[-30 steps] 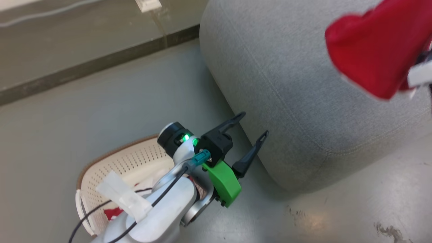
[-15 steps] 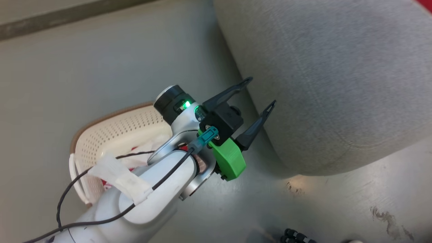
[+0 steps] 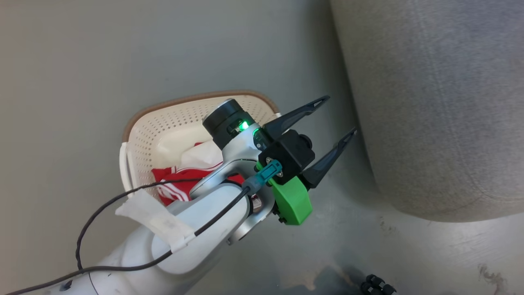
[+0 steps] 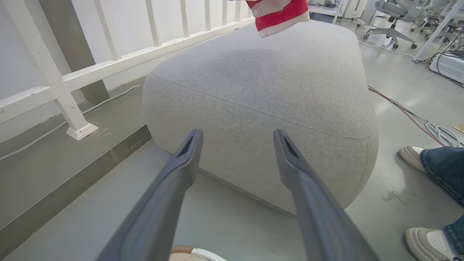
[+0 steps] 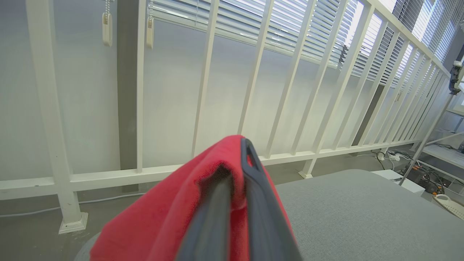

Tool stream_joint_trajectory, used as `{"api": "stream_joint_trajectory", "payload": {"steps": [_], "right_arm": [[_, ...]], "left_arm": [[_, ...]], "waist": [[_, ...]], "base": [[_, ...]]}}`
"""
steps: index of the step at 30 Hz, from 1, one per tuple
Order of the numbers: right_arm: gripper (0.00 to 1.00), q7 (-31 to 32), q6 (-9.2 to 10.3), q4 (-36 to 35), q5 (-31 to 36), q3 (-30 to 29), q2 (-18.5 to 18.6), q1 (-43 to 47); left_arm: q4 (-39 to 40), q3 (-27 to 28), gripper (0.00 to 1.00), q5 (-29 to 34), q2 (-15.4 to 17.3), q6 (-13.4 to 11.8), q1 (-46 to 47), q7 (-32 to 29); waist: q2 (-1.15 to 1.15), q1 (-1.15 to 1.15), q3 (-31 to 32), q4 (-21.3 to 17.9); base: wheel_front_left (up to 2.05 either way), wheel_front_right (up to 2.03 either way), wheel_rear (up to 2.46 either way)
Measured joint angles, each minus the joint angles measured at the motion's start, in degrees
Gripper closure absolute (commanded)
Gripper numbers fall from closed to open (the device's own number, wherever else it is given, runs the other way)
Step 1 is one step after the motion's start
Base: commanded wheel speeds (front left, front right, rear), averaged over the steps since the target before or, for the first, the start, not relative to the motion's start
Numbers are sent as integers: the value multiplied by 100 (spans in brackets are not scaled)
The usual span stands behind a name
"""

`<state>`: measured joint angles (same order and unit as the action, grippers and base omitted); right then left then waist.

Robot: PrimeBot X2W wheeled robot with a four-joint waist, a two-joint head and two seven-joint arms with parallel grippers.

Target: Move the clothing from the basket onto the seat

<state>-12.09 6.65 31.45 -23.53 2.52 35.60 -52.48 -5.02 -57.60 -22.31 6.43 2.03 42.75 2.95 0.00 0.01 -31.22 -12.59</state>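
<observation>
Red cloth (image 5: pixel 170 217) is pinched between the pressed-together fingers of the right gripper (image 5: pixel 235 163), draping over them above the seat (image 5: pixel 344 210). The left gripper (image 3: pixel 339 115) is spread wide and empty beside the seat. A striped jersey (image 3: pixel 176 184) lies in the basket (image 3: pixel 163 123) behind its fingers.

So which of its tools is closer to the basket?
Left. The left tool hangs open just above the basket, pointing at the seat; the right tool is up over the seat, shut on red clothing.
</observation>
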Motion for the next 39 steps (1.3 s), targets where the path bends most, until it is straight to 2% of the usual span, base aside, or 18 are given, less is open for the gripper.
{"api": "stream_joint_trajectory", "payload": {"steps": [7, 18, 28, 29, 30, 31, 32, 39], "right_arm": [[100, -107, 35, 243, 198, -71, 89, -348], [100, -158, 43, 1042, 180, 148, -784, -57], [99, -210, 38, 1525, 127, 172, -1022, 49], [68, -219, 33, 1544, 126, 171, -1026, 52], [53, -224, 21, 1555, 127, 189, -1039, 52], [18, -224, -14, 1562, 129, 216, -1060, 51], [0, -225, -36, 1564, 129, 245, -1094, 51], [0, -233, -216, 1689, 174, 394, -1258, 76]], "left_arm": [[99, 10, 0, 177, 4, -2, 99, -132], [203, 19, 0, 253, 168, -3, 192, -244], [209, 21, 0, 270, 221, -3, 197, -249], [209, 23, 0, 269, 221, -3, 197, -249], [210, 30, 0, 269, 225, -3, 197, -249], [210, 40, 0, 269, 236, -3, 197, -249], [212, 53, 0, 269, 254, -3, 197, -250], [205, 151, 0, 263, 333, -3, 199, -263]], "waist": [[0, 0, -274, 229], [0, 0, -661, 168], [0, 0, -746, -35], [0, -1, -744, -44], [0, 0, -742, -56], [0, 0, -741, -71], [0, 0, -740, -89], [0, 0, -727, -245]], "base": [[0, 0, 0], [0, 0, 0], [0, 0, 0], [0, 0, 0], [0, 0, 0], [0, 0, 0], [0, 0, 0], [0, 0, 0]]}}
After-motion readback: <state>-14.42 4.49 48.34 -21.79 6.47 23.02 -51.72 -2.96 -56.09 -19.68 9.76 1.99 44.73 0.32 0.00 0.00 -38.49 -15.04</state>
